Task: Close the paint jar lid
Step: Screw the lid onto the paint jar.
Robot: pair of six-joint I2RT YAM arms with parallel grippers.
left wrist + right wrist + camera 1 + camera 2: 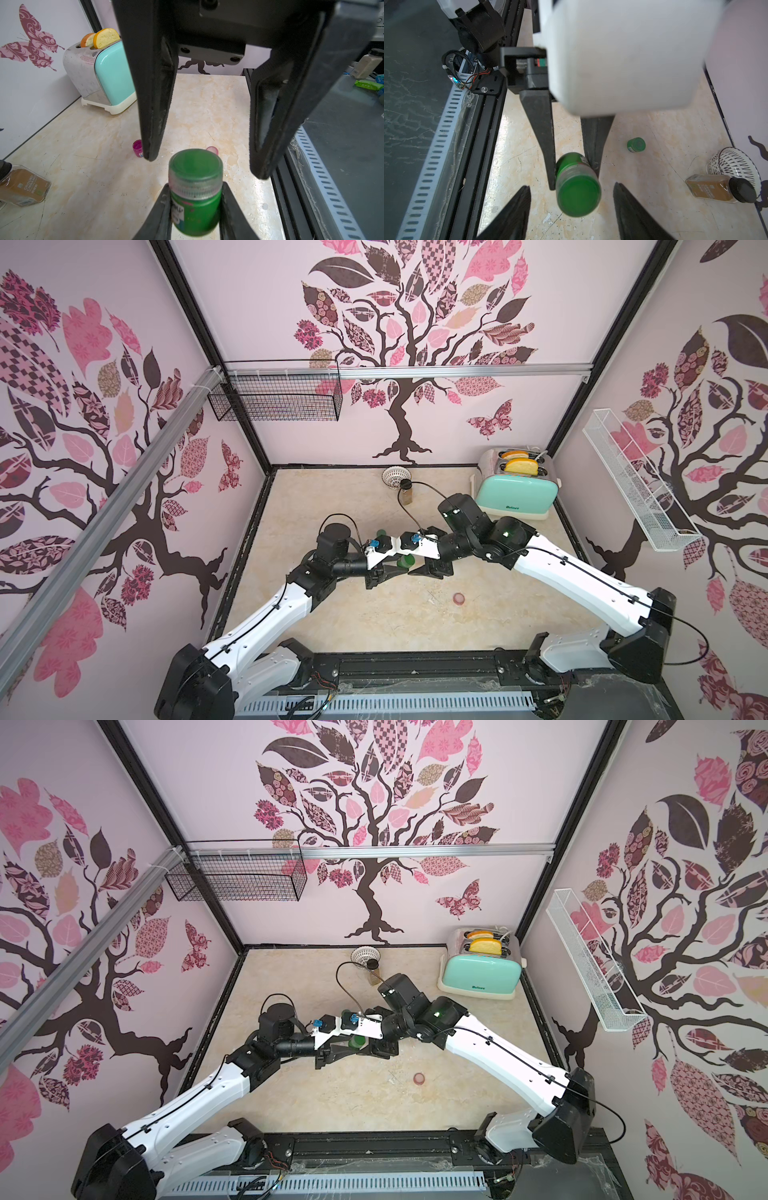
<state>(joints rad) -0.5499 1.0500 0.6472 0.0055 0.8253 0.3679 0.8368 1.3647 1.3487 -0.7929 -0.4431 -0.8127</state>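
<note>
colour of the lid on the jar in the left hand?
Green with a cloudy rim. The lid on the jar shows best in the left wrist view.

The paint jar (197, 216) is glossy green plastic, its lid (195, 166) cloudy plastic, the tabletop (93, 145) smooth, marbled.

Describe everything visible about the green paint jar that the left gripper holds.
The green paint jar is small, round, seemingly plastic, with a white printed label and a clear ribbed lid sitting on top; whether it is screwed tight cannot be told. The left gripper clamps its body from both sides, lid pointing toward the right gripper, whose open jaws stand on either side of the lid without touching it.
</note>
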